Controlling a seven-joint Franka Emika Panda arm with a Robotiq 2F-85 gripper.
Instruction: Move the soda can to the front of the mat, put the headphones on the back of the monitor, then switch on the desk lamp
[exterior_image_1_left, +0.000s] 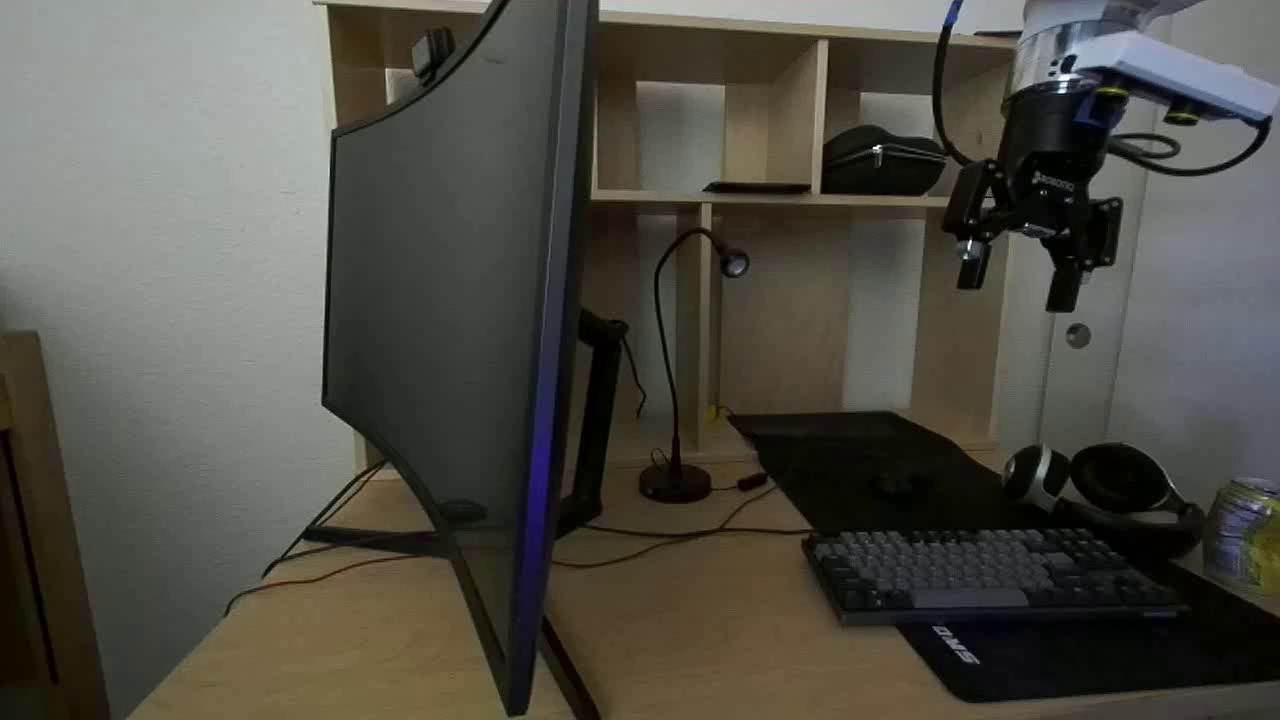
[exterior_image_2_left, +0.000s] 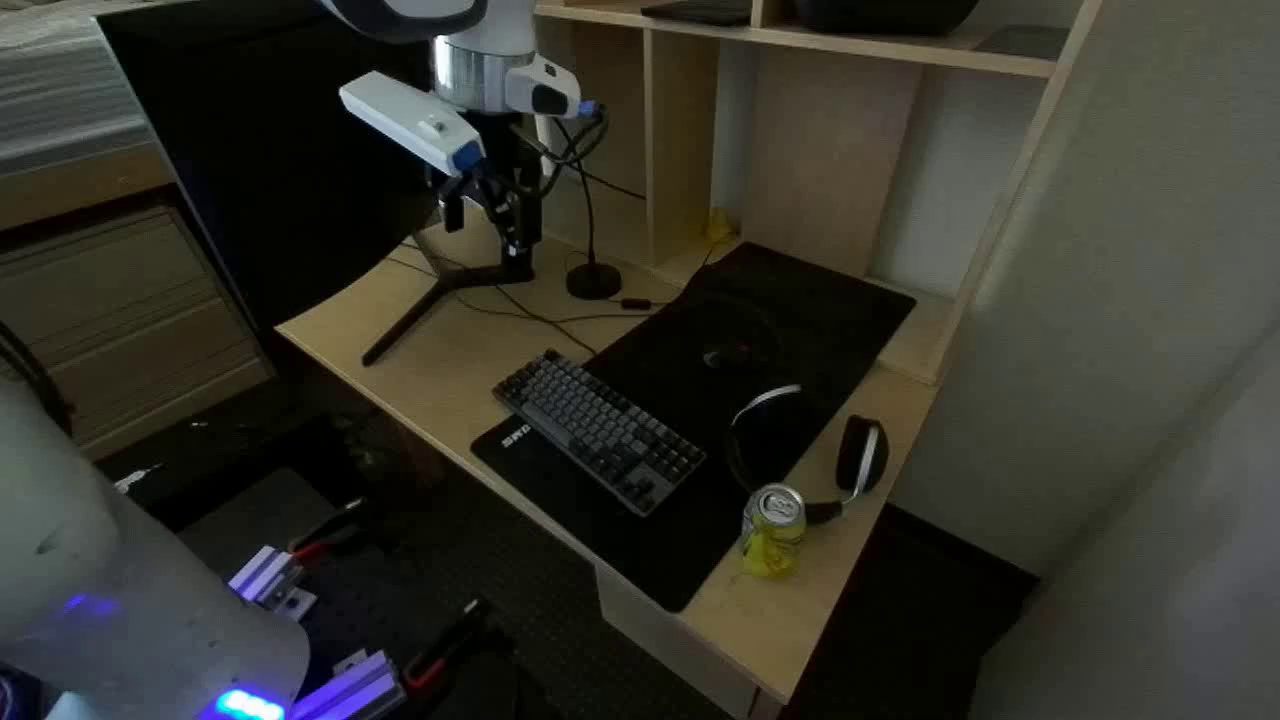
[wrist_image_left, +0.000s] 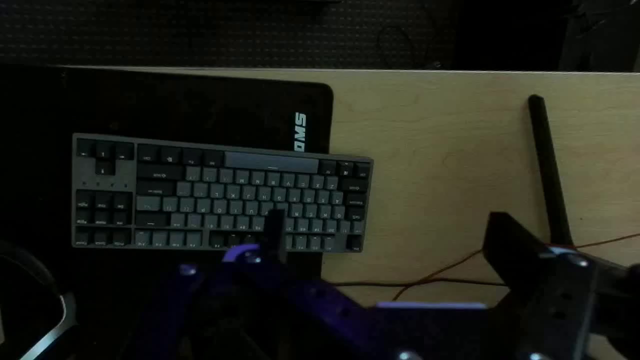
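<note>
Soda can (exterior_image_2_left: 772, 532): stood upright at the right on the tabletop (exterior_image_1_left: 720, 620), lid facing up, long axis vertical; just right of the mat (exterior_image_2_left: 670, 375), toward its near end.
Mat: lay flat, long axis running near to far, white lettering (exterior_image_1_left: 955, 645) by its near left corner.
Headphones (exterior_image_1_left: 1120, 480): lay across the mat's right edge, cups far, headband near, by the can; couldn't tell if touching.
Keyboard (wrist_image_left: 230, 200): on the mat, long axis left to right, left end overhung the mat's left edge.
Monitor (exterior_image_1_left: 440, 270): stood on the left, on its dark stand (exterior_image_1_left: 597, 420).
Desk lamp (exterior_image_1_left: 675, 485): upright between monitor and mat, neck arched, head out to the right.
Tool (exterior_image_1_left: 1017, 292): released, fingers spread apart, tips down, high over the tabletop.
</note>
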